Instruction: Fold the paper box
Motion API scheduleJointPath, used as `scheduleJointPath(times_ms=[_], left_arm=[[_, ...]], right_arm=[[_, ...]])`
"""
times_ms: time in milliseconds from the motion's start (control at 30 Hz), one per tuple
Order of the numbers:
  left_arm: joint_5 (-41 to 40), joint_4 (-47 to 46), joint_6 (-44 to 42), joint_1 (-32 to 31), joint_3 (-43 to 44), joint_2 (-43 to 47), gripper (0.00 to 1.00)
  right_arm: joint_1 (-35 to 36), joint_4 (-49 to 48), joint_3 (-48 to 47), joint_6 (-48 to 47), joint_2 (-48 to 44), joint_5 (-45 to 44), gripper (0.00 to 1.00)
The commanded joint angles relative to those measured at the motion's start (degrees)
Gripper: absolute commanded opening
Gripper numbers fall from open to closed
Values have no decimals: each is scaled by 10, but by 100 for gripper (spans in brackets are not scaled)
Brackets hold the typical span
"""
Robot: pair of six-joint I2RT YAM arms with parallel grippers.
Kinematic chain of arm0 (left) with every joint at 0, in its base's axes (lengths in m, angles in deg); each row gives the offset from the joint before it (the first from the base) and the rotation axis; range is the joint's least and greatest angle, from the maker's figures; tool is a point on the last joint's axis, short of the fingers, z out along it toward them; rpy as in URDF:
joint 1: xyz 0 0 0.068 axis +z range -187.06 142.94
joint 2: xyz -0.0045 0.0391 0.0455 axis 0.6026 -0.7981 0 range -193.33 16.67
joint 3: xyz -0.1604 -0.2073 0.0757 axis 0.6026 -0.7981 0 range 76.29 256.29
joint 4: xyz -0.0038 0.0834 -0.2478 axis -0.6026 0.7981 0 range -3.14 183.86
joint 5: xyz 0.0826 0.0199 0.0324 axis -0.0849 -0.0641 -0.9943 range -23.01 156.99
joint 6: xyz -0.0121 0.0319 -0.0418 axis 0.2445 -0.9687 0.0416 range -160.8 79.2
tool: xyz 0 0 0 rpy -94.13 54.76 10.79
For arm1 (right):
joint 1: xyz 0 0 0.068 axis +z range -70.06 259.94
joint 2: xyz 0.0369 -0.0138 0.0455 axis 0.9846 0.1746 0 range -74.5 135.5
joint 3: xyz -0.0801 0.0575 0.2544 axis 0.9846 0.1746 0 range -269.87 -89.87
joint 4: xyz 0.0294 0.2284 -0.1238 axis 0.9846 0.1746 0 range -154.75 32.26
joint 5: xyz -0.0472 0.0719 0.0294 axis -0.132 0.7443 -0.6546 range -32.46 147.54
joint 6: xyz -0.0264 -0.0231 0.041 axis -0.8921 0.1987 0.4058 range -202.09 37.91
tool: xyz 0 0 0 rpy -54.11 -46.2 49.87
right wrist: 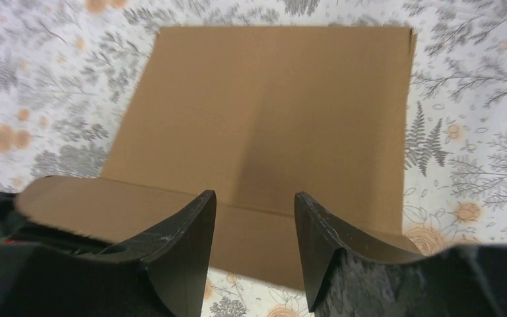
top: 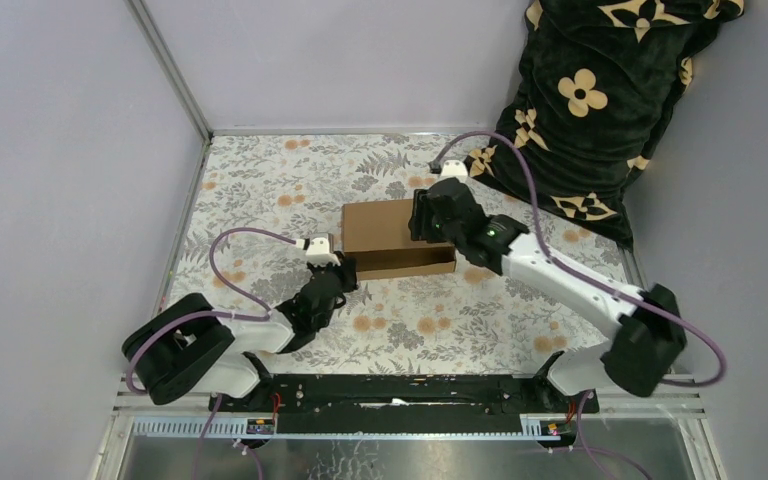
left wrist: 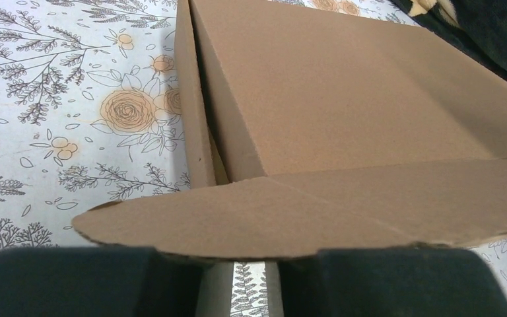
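Plain brown corrugated paper box (top: 385,228) sits flat on the middle of the table, long side running left to right, lid panel down over the body. Along the near side a dark slot shows under the lid, so it is not fully shut. The long brown front flap (left wrist: 251,214) with its rounded end tab sticks out toward me on the near side, untucked.

My left gripper (top: 345,266) is low at the box's near-left corner. In the left wrist view the flap's edge lies across the tops of both black fingers (left wrist: 105,277), touching or just over them; can't tell which. The jaws are narrow, cloth shows through the gap, and nothing is pinched between them.

My right gripper (top: 425,225) hangs over the right part of the lid, pointing at a slant. In the right wrist view its two black fingertips (right wrist: 191,224) stand moderately apart above the crease where lid meets flap, bare cardboard between them, gripping nothing. Can't tell if the tips touch the card.

Under the box is a white tablecloth (top: 260,180) printed with grey leaves and orange flowers. Well apart at the far right lies a black blanket (top: 580,100) with cream flower shapes.
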Motion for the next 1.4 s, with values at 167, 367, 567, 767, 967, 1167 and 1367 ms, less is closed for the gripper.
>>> scheduleJointPath(times_ms=[167, 367, 567, 767, 967, 1167, 1367], left_arm=[[11, 57, -31, 5, -21, 53, 47], [30, 20, -26, 12, -51, 78, 57], [44, -2, -26, 12, -91, 153, 60], [38, -22, -28, 12, -140, 228, 61], [33, 5, -5, 9, -163, 255, 61], [-8, 169, 72, -17, -93, 258, 60], [-66, 410, 196, -77, 7, 246, 58]], right_arm=[[-28, -25, -51, -8, 97, 89, 55], [-28, -37, -29, -5, 96, 99, 55], [-28, -38, -30, -5, 102, 110, 55], [-28, -48, -26, -1, 113, 128, 55], [-28, -62, -9, 7, 117, 145, 54], [-28, -62, -3, 6, 132, 166, 54], [-28, -72, 19, 13, 127, 179, 53]])
